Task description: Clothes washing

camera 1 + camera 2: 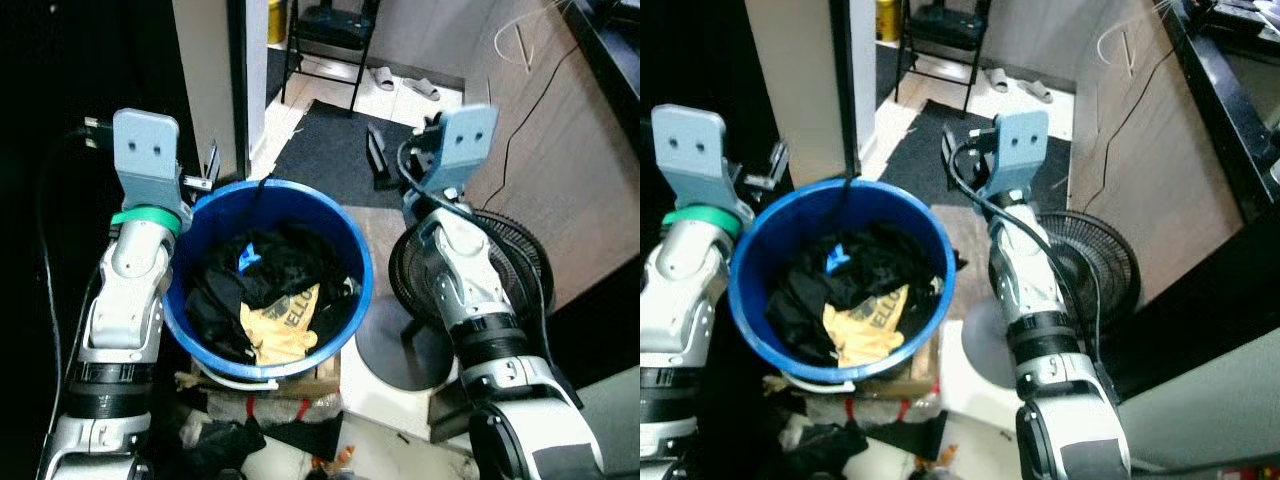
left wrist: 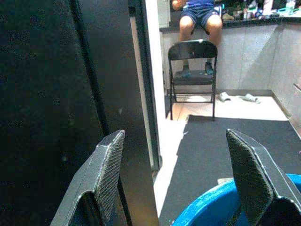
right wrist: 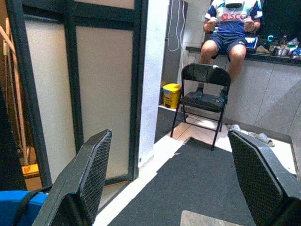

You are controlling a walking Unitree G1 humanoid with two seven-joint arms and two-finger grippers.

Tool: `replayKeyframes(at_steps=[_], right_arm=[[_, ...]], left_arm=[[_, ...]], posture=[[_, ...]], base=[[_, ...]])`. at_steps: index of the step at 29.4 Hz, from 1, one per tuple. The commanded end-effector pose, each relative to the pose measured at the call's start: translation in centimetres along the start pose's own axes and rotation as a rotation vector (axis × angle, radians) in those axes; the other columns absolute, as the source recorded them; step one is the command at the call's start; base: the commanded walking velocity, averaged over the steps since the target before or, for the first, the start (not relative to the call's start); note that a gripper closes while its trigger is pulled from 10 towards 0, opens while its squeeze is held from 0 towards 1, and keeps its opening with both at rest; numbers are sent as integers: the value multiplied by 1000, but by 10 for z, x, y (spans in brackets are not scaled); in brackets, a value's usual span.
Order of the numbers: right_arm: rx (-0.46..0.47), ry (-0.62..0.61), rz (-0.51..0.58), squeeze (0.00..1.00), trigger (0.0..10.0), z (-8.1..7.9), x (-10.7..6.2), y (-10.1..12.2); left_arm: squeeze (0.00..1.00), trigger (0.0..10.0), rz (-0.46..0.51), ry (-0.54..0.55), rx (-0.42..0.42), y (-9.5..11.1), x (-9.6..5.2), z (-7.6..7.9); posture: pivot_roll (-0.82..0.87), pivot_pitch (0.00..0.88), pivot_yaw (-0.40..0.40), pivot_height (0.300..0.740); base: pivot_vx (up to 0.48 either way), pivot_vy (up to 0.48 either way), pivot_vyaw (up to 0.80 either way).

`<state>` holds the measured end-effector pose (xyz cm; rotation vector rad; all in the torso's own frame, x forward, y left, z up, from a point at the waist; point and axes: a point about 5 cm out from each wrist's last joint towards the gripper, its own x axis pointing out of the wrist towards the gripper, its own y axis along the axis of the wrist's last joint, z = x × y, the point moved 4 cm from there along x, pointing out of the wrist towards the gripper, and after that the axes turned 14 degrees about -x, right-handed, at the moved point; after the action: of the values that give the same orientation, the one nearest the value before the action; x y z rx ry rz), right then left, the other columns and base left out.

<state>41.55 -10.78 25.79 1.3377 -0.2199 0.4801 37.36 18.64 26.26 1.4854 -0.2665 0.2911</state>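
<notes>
The wrist views show a person (image 3: 230, 28) sitting on a counter, feet on a black folding chair (image 3: 203, 96), with a yellow bin (image 3: 171, 94) beside it; the eye views show just the chair's seat and legs, part of the bin and slippers (image 1: 405, 84) on the floor. The eye views look down into a blue bucket (image 1: 352, 250) between the 2 arms. It holds black clothes (image 1: 225, 295) with a yellow garment (image 1: 280, 325) on top, and stands on a box (image 1: 300, 382). More dark clothes (image 1: 215, 440) lie on the floor below. A fan (image 1: 520, 265) lies beside the right arm, nearer than a dark mat (image 1: 330, 150). The left claw (image 2: 176, 174) is released above the bucket's rim, fingers wide apart. The right claw (image 3: 176, 181) is likewise spread and empty, over the mat.
</notes>
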Motion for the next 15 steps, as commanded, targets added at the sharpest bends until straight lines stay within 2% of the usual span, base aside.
replayKeyframes(at_steps=[1, 15], right_arm=[[-6, -10, -13, 0, 10000, 5, -2, -4], [-27, 17, -3, 0, 10000, 0, -4, -4]], left_arm=[[0, 10000, -17, -8, -5, -5, -2, 2], [0, 10000, -16, -10, 2, -6, -3, 2]], posture=[[80, 42, -52, 740], [81, 51, -51, 740]], base=[[0, 0, 0], [0, 0, 0]])
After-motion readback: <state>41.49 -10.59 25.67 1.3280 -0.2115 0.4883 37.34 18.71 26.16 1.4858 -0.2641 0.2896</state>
